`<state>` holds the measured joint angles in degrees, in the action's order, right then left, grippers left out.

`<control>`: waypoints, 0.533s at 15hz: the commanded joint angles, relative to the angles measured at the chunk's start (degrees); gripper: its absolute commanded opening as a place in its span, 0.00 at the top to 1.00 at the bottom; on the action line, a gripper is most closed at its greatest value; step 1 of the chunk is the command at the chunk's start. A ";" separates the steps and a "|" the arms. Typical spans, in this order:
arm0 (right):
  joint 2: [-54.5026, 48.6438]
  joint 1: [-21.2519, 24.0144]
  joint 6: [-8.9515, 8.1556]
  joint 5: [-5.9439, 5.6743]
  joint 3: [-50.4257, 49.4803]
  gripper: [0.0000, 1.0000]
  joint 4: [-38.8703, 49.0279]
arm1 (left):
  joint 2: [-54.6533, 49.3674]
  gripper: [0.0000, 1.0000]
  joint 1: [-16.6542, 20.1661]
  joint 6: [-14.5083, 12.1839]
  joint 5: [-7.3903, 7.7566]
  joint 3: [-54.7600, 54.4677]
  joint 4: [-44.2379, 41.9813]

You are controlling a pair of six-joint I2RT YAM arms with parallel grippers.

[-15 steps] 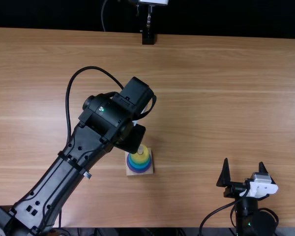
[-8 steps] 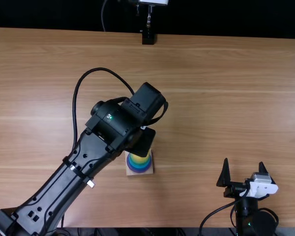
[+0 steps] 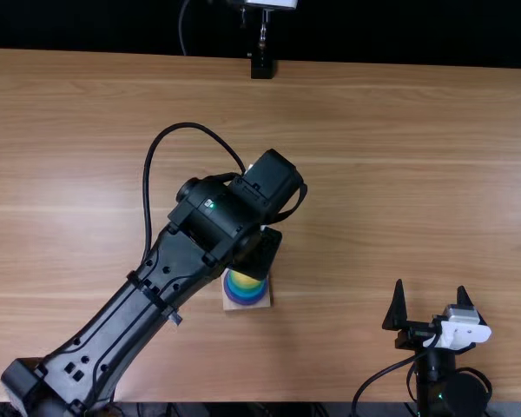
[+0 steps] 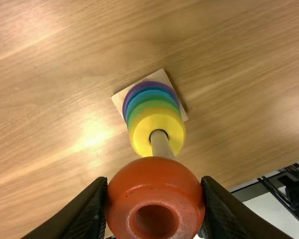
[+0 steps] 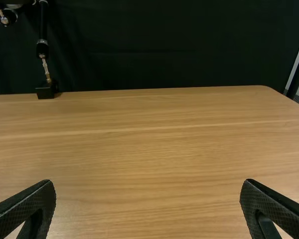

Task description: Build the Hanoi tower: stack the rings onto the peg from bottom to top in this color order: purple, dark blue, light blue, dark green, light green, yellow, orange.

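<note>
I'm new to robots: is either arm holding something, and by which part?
The left gripper holds the orange ring by opposite outer sides; the right gripper holds nothing.

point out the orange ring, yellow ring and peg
Orange ring (image 4: pixel 155 185), left wrist view: its outer side.
Yellow ring (image 4: pixel 141 131), left wrist view: its top face.
Peg (image 4: pixel 161 145), left wrist view: its shaft.

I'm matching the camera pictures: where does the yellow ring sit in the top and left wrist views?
Top view: the yellow ring is just below the middle, partly covered by the left arm.
Left wrist view: near the middle, around the peg.
Shared landmark: the square wooden base.
</note>
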<state>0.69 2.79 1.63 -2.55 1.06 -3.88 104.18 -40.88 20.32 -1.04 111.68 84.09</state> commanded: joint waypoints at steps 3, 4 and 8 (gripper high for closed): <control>-0.69 0.55 -0.05 0.02 -0.62 0.00 -1.35 | 1.55 1.00 -1.30 0.88 0.19 -0.06 -0.04; -0.69 0.55 -0.05 0.02 -0.62 0.00 -1.35 | 1.64 1.00 -1.48 0.88 0.19 -0.85 -0.04; -0.69 0.55 -0.05 0.02 -0.62 0.00 -1.35 | 1.64 1.00 -1.48 0.88 0.19 -3.05 -0.04</control>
<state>0.69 2.79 1.65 -2.55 1.06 -3.88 105.06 -42.02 20.43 -1.04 109.38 84.07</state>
